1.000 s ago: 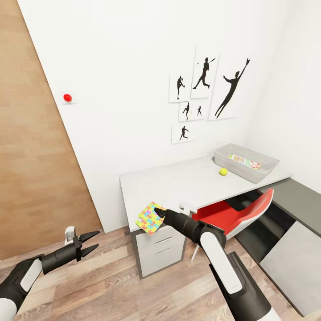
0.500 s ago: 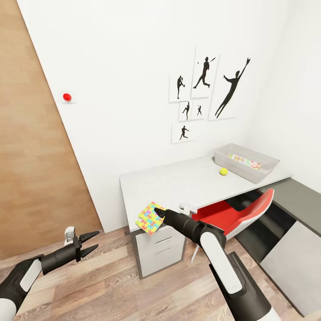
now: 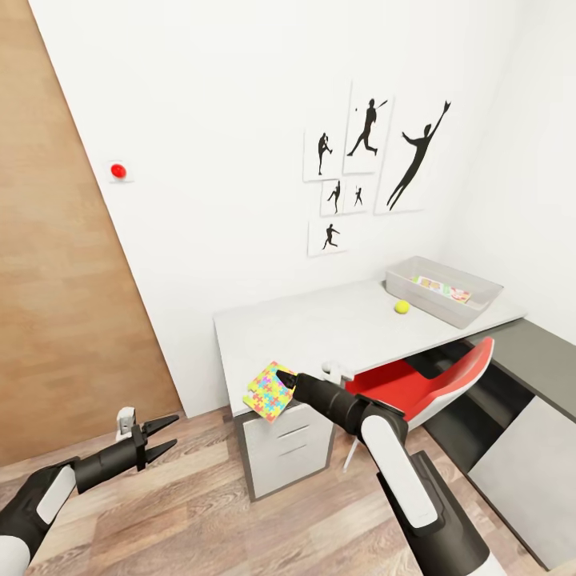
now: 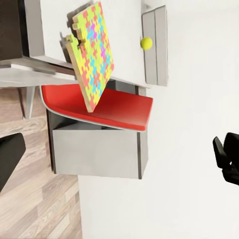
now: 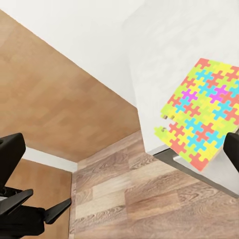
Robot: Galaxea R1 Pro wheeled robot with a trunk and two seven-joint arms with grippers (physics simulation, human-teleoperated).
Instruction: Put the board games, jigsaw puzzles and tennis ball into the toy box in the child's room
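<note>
My right gripper (image 3: 286,381) is open at the edge of a multicoloured jigsaw puzzle (image 3: 269,391), which hangs tilted at the front left corner of the grey table (image 3: 320,328). In the right wrist view the jigsaw puzzle (image 5: 201,128) touches one finger (image 5: 232,149). The clear toy box (image 3: 472,308) stands at the table's far right end with a colourful flat toy (image 3: 440,288) inside. A yellow tennis ball (image 3: 402,306) lies just in front of it. My left gripper (image 3: 164,436) hangs open and empty over the floor, well left of the table.
A red chair (image 3: 424,384) is tucked under the table, and a drawer unit (image 3: 288,448) sits below its left end. A wooden door (image 3: 56,280) fills the left side. A grey cabinet stands at the right. Open wood floor (image 3: 200,512) lies between the arms.
The whole picture has shifted very slightly with the camera. Both arms and the puzzle keep their places.
</note>
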